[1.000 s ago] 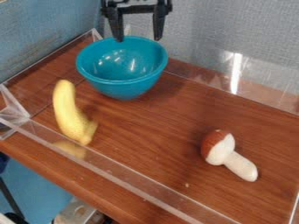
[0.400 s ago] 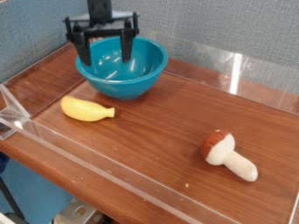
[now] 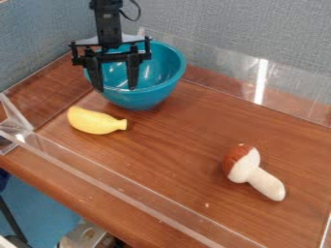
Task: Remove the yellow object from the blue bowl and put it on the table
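Lower over the blue bowl [image 3: 158, 89] than a moment ago, my hand [image 3: 114, 86] has come down toward its near left part, as I see it on the camera. Compared with the first frame, the yellow object [image 3: 96, 121] has shifted and turned; it now lies on the surface [image 3: 162, 155], outside the bowl, just in front of it and a little left, tapered end pointing rightward. I see the hand released, its dark fingers spread apart and nothing yellow between them; whether they touch the bowl, I cannot tell.

The mushroom toy [image 3: 251, 172] sits well apart from the bowl, nearer me and off to the right, brown cap toward the bowl. Between bowl and mushroom I have a broad bare stretch of wood. A clear wall [image 3: 142, 194] runs along the near edge, in front of bowl and yellow object. Behind the bowl, the grey backdrop [image 3: 233, 39] stands close, so my room is tighter there.
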Motion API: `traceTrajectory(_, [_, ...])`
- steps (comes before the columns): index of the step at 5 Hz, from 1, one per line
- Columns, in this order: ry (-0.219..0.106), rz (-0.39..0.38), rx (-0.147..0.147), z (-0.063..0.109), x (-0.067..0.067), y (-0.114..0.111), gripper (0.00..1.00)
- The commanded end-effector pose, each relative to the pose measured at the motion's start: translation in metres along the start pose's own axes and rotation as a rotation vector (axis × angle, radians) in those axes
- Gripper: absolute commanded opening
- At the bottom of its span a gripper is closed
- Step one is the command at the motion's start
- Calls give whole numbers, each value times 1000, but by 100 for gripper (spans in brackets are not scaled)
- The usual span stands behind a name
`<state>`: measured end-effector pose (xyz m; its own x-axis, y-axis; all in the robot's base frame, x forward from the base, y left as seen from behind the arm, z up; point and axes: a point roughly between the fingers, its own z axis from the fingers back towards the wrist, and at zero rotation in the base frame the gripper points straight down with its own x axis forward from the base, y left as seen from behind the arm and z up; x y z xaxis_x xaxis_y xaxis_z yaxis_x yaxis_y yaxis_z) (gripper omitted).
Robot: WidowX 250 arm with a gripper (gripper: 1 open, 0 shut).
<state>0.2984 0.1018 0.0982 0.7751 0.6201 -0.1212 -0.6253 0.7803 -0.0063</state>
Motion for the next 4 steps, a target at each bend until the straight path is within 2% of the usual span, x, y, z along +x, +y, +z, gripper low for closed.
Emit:
traceTrajectory(1, [-58, 8, -19, 19, 0, 3, 0])
traceTrajectory(3, [-46, 58, -108, 60, -8, -3, 0])
traceTrajectory(4, [-35, 98, -151, 81, -17, -6, 0])
